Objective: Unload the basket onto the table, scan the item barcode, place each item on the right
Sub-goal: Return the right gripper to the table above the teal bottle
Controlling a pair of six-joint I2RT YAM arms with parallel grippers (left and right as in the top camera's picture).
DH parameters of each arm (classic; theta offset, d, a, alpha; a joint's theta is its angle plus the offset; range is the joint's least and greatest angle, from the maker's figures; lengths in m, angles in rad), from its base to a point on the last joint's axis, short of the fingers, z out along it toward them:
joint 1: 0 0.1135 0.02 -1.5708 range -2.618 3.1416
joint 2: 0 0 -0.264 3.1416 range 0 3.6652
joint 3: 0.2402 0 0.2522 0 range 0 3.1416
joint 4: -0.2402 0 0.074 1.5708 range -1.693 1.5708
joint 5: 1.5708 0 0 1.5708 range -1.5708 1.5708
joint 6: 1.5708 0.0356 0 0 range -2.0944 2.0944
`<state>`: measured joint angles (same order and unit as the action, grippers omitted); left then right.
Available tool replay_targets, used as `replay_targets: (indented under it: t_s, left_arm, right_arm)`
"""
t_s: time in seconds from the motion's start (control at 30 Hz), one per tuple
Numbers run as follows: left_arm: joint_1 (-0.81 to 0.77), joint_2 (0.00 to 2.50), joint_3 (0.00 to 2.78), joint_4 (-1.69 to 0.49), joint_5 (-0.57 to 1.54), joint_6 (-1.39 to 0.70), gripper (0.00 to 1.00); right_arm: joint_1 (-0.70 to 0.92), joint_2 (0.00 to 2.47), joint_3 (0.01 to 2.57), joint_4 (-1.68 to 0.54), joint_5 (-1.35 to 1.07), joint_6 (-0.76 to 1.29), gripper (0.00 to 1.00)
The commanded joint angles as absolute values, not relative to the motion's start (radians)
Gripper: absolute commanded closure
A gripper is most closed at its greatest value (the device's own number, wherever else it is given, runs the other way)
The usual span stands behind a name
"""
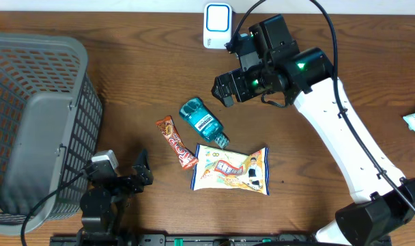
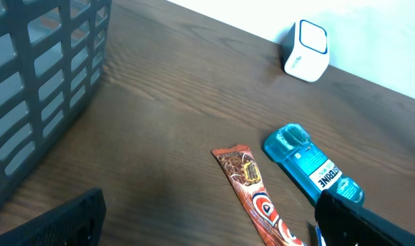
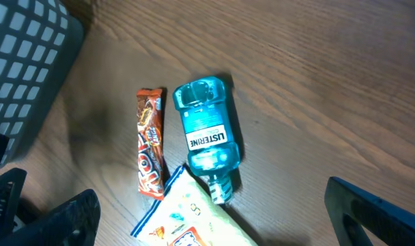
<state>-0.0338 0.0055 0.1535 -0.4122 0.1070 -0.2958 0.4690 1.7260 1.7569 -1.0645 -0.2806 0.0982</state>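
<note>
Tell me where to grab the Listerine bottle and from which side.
Grip the Listerine bottle across its wide blue body, near the base end, coming straight down from above. It lies flat, its cap by the snack bag, and the candy bar runs close alongside, so the cap end is crowded.

The bottle (image 1: 201, 121) is tinted teal and the wrapper (image 1: 177, 143) is printed orange-brown. The basket (image 1: 83, 116) is coloured grey, the table (image 1: 139, 61) grained brown.

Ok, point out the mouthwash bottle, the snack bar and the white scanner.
mouthwash bottle (image 3: 207, 139), right wrist view, on its white label
snack bar (image 2: 252, 193), left wrist view, middle of the wrapper
white scanner (image 1: 217, 20), overhead view, on its front face
</note>
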Motion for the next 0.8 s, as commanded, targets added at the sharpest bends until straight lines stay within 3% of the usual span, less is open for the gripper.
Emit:
replay_targets:
  t_s: [0.0, 0.23, 0.77]
  left_arm:
    - [-0.03, 0.004, 0.148, -0.412, 0.117, -0.305, 0.02]
    - [-0.03, 0.004, 0.148, -0.412, 0.117, -0.305, 0.02]
    - [-0.03, 0.004, 0.148, -0.412, 0.117, -0.305, 0.02]
  right_arm:
    - [0.479, 1.726, 1.75, -1.067, -0.251, 0.088, 0.01]
    - [0.479, 1.73, 1.665, -1.051, -0.241, 0.088, 0.01]
    - [0.479, 1.736, 1.317, -0.769, -0.241, 0.088, 0.01]
